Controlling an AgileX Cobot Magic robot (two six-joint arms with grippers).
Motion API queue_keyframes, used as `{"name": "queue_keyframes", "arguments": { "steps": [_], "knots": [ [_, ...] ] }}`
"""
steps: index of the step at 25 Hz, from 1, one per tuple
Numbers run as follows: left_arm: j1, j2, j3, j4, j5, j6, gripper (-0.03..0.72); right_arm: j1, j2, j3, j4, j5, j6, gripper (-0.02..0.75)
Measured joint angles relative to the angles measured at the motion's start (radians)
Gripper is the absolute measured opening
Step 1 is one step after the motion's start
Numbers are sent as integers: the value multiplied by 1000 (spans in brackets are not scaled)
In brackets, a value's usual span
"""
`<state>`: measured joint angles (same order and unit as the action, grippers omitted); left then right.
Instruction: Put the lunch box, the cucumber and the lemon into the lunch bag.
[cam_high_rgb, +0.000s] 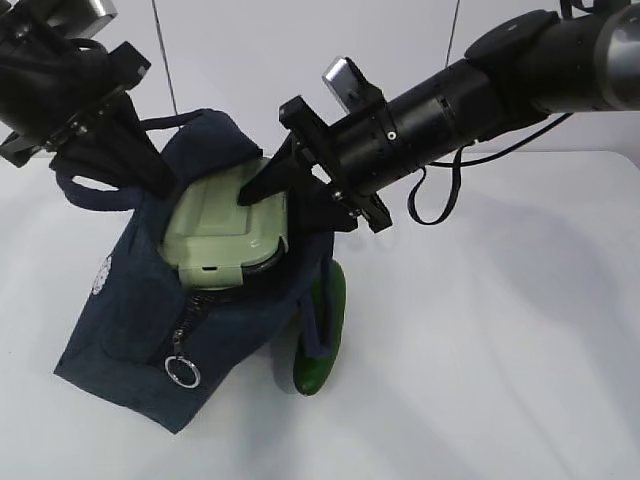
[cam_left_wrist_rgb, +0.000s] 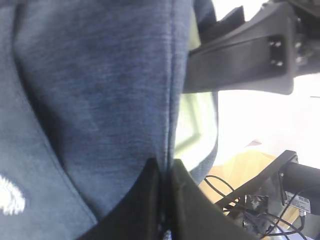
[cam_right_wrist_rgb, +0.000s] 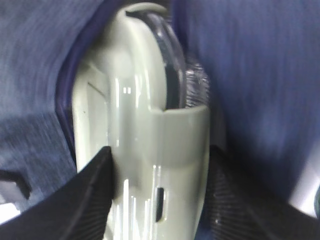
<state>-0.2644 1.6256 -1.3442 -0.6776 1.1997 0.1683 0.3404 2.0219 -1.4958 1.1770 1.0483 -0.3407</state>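
Sliding the lunch box (cam_high_rgb: 225, 228) into the lunch bag (cam_high_rgb: 140, 310), the right gripper (cam_right_wrist_rgb: 160, 187) clamps its lid end while the left gripper (cam_left_wrist_rgb: 165, 200) pinches the bag's edge open. Next it probably needs pushing deeper before letting go; the cucumber (cam_high_rgb: 322, 340) waits beside the bag.

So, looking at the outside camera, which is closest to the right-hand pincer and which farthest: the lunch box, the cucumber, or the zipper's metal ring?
1. The lunch box: gripped by the right pincer itself, in the lunch bag's open top.
2. The cucumber: on the table, below the pincer, against the bag's right side.
3. The metal ring: hanging low on the bag's front, farthest.
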Motion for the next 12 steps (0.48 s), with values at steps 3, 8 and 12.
{"name": "queue_keyframes", "arguments": {
  "steps": [3,8,12],
  "knots": [
    [0,0,0,-2,0,0,3,20,0,0,2,-36,-16,385],
    [0,0,0,-2,0,0,3,69,2,0,3,-116,-36,385],
    [0,0,0,-2,-2,0,3,92,4,0,6,-164,-48,384]
  ]
}}
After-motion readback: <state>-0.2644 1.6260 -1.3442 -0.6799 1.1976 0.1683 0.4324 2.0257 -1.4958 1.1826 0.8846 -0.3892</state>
